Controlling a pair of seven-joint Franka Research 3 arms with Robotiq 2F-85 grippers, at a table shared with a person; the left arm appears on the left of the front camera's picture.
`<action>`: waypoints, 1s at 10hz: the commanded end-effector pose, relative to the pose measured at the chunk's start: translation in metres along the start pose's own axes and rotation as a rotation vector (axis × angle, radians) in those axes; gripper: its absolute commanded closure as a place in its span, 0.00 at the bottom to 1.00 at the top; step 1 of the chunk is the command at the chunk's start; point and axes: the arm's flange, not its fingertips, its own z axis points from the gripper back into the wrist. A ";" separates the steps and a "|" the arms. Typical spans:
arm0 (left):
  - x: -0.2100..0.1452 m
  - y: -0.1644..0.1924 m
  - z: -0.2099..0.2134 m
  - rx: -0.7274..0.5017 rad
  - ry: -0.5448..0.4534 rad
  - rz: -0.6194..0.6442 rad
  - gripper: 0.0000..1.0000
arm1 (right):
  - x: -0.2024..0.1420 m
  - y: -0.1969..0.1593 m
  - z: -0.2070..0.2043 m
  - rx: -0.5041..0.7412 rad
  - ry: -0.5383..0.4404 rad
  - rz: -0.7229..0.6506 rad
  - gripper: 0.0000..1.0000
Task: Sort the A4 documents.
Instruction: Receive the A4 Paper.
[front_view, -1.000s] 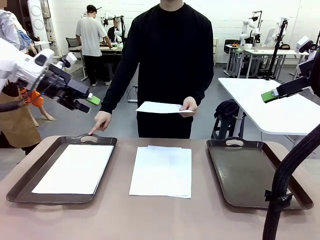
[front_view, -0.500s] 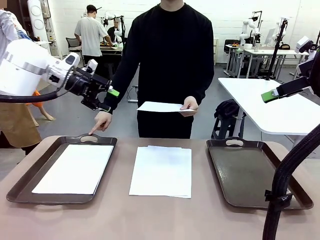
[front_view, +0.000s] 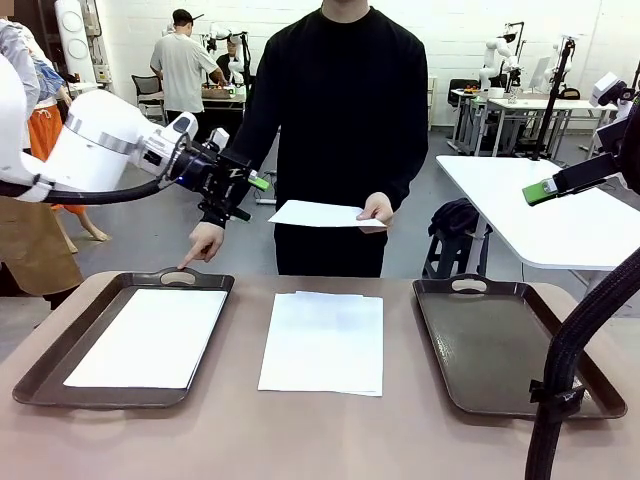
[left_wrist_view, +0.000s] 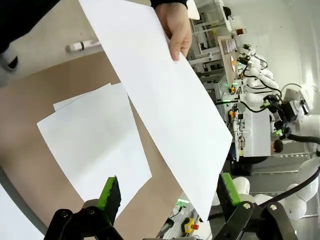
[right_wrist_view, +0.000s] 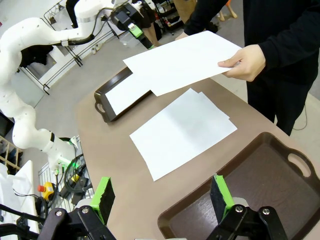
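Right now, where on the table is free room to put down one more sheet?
The right tray is bare. Bare table strips lie between the paper stack and each tray, and along the near edge. Crowded: the far left, where the person's hand points at the left tray and the left tool hovers by the held sheet.

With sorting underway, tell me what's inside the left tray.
A white sheet lies flat in the left tray, covering most of its floor. Anything beneath is hidden.

two dark trays (front_view: 490, 345) on tan table (front_view: 320, 435)
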 end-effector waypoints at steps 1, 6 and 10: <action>0.023 0.009 -0.014 -0.018 0.031 0.085 0.00 | 0.000 0.001 -0.001 0.008 -0.004 0.001 0.00; 0.042 0.031 -0.049 -0.161 0.024 0.227 0.00 | 0.000 0.001 -0.001 0.008 -0.004 0.001 0.00; 0.059 0.042 -0.061 -0.198 0.025 0.298 0.00 | 0.000 0.001 -0.001 0.008 -0.004 0.001 0.00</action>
